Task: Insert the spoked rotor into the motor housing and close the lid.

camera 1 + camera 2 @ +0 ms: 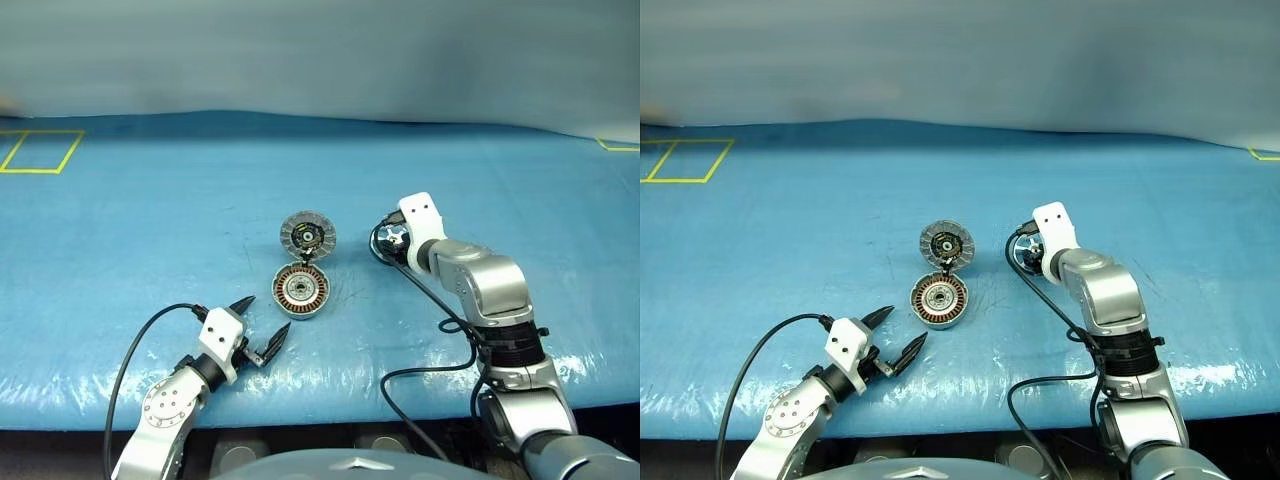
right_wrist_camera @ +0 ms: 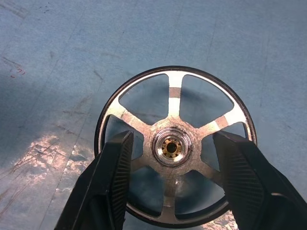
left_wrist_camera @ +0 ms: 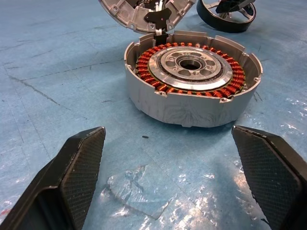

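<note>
The spoked rotor (image 2: 174, 100) lies flat on the blue table, to the right of the motor housing (image 1: 301, 290). My right gripper (image 2: 172, 136) hovers right above the rotor and is open, one finger on each side of the silver hub, neither touching it. The housing stands open, its copper windings and metal hub (image 3: 192, 67) showing. Its ribbed lid (image 1: 307, 236) stands tilted up on the hinge at the far side. My left gripper (image 1: 268, 312) rests low near the table's front edge, open wide and pointing at the housing, a short way from it.
A blue sheet (image 1: 150, 230) covers the table. Yellow tape marks lie at the far left (image 1: 40, 150) and far right (image 1: 620, 145). Black cables (image 1: 140, 340) loop from both wrists over the front edge.
</note>
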`<act>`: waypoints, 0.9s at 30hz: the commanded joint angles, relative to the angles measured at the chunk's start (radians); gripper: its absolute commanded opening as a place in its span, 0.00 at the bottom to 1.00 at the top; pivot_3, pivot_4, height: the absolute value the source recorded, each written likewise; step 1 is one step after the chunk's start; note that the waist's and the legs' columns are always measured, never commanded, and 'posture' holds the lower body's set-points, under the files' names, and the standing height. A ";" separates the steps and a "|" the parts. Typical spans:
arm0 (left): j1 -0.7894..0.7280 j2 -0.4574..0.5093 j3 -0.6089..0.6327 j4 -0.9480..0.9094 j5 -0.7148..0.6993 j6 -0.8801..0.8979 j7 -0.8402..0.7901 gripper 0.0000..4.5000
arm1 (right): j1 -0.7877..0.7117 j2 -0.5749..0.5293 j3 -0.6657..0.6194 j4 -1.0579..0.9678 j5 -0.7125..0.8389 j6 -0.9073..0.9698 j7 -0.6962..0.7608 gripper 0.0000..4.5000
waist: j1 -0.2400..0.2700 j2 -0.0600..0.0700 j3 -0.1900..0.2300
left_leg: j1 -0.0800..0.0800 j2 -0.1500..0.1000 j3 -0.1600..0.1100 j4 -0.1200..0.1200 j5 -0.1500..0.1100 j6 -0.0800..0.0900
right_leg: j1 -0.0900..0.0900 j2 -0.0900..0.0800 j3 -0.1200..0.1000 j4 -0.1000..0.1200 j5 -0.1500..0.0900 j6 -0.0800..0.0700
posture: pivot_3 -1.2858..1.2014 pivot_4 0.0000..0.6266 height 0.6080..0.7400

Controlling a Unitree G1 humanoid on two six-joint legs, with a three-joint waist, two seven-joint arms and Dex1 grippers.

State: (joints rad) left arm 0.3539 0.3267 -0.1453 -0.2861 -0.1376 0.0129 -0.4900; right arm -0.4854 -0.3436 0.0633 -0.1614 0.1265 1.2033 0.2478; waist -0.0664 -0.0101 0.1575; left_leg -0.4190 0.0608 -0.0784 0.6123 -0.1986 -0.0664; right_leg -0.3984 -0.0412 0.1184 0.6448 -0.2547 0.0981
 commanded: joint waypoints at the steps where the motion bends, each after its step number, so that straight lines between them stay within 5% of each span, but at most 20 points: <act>1: 0.000 0.005 0.006 -0.045 -0.004 -0.006 -0.001 1.00 | 0.039 -0.001 0.022 0.014 0.000 0.015 0.003 0.61 | 0.000 0.000 0.000 | 0.000 0.000 0.000 0.000 0.000 0.000 | 0.000 0.000 0.000 0.000 0.000 0.000 | 0.52 0.24 1.00; 5: 0.000 0.005 0.006 -0.046 -0.004 -0.004 -0.001 1.00 | 0.043 -0.001 0.027 0.033 -0.029 -0.021 -0.025 0.61 | 0.000 -0.002 -0.001 | 0.002 0.000 0.000 0.000 0.000 0.000 | 0.002 0.000 0.000 0.000 0.000 0.000 | 0.52 0.24 1.00; 11: -0.001 0.007 0.005 -0.045 -0.004 -0.006 -0.003 1.00 | 0.046 -0.001 0.029 0.002 -0.038 -0.020 -0.036 0.30 | -0.002 -0.005 -0.004 | 0.005 0.000 0.000 0.001 0.000 0.000 | 0.002 0.000 0.000 0.000 0.000 0.000 | 0.52 0.24 1.00; 20: -0.007 0.011 0.006 -0.046 -0.003 -0.009 -0.006 1.00 | 0.050 -0.084 0.068 -0.185 -0.026 -0.010 0.024 0.30 | 0.002 -0.005 -0.003 | 0.001 0.000 0.000 0.000 0.000 0.000 | 0.001 0.000 0.000 0.000 0.000 0.000 | 0.52 0.24 1.00; 27: -0.009 0.020 0.019 -0.052 0.003 -0.016 0.002 1.00 | 0.011 -0.345 0.144 -0.514 0.181 -0.039 0.379 0.29 | 0.003 0.003 0.001 | -0.008 0.000 -0.001 0.000 0.000 0.000 | -0.009 0.000 0.000 0.000 0.000 0.000 | 0.52 0.24 1.00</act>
State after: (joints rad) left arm 0.3436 0.3394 -0.1388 -0.2881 -0.1366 0.0136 -0.4893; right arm -0.4549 -0.6710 0.1882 -0.5737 0.2410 1.2011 0.5329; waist -0.0630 -0.0075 0.1587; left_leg -0.4276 0.0609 -0.0791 0.6121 -0.1985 -0.0660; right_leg -0.4075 -0.0406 0.1186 0.6453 -0.2547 0.0983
